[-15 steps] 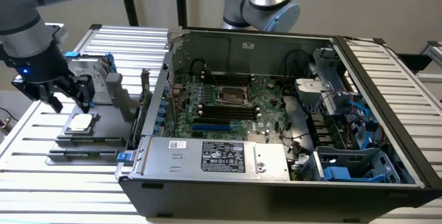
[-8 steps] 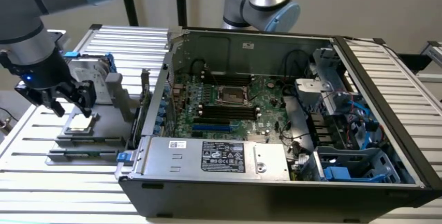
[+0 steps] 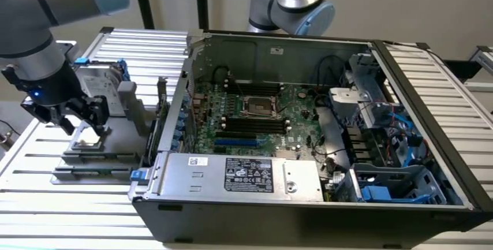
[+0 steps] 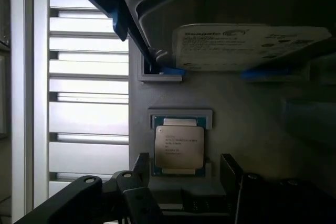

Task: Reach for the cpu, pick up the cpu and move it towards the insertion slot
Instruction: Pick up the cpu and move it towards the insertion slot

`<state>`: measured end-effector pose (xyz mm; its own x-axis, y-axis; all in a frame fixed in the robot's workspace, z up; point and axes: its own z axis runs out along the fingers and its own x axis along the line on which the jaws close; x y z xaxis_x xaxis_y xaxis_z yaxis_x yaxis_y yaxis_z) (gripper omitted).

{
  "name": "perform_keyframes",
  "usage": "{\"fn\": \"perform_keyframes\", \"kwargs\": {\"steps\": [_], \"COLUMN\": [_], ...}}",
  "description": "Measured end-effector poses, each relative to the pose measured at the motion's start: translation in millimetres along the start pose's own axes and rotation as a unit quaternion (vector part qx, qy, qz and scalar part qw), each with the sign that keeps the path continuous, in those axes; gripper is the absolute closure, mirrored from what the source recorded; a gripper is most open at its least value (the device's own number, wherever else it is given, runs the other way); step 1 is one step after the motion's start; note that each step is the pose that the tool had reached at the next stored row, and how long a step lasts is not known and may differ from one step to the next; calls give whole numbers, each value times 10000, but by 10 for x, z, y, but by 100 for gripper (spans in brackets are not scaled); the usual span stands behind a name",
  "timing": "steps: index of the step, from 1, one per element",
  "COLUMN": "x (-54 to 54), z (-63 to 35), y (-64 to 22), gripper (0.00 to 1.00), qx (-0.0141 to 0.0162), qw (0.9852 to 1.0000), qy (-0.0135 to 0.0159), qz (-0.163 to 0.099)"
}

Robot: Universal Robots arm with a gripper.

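Note:
The cpu (image 4: 179, 147), a small square chip with a shiny silver top, lies flat in a recess of a grey holder (image 4: 247, 124) outside the computer case. My gripper (image 4: 185, 163) is open just above it, one dark finger (image 4: 140, 165) on each side of the chip and neither touching it. In the exterior view the gripper (image 3: 83, 126) hangs over the cpu (image 3: 89, 141) at the exterior view's left. The insertion slot (image 3: 260, 107), a silver-framed square socket with a dark centre, sits on the green motherboard inside the open case, far off toward the exterior view's right.
A silver hard drive (image 4: 247, 45) in a blue bracket stands on the holder just beyond the cpu. The open case wall (image 3: 173, 117) rises between the holder and the motherboard. Black memory slots (image 3: 254, 126) flank the socket. A second arm (image 3: 297, 2) stands behind the case.

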<state>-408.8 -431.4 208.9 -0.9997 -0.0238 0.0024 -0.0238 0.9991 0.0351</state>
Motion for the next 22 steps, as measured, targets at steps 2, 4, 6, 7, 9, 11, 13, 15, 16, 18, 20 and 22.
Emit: {"fn": "perform_keyframes", "kwargs": {"steps": [2,4,6,7,9,11,13,15,16,18,20,22], "x": [5,11,12,13,13,16,19,24,25,27,28,28], "z": [31,52,61,65,75,81,88,95,99,114,131,144], "y": [3,9,20,26,38,52,69,79,80,79,80,79], "gripper": [35,35,35,35,35,35,35,35,35,35,35,35], "qx": [6,16,24,30,44,65,81,84,85,85,85,85], "qw": [10000,10000,10000,10000,10000,10000,10000,10000,10000,10000,10000,10000], "qy": [0,1,1,1,0,2,2,2,3,3,2,2], "qz": [0,1,0,1,1,0,1,1,0,0,1,0]}}
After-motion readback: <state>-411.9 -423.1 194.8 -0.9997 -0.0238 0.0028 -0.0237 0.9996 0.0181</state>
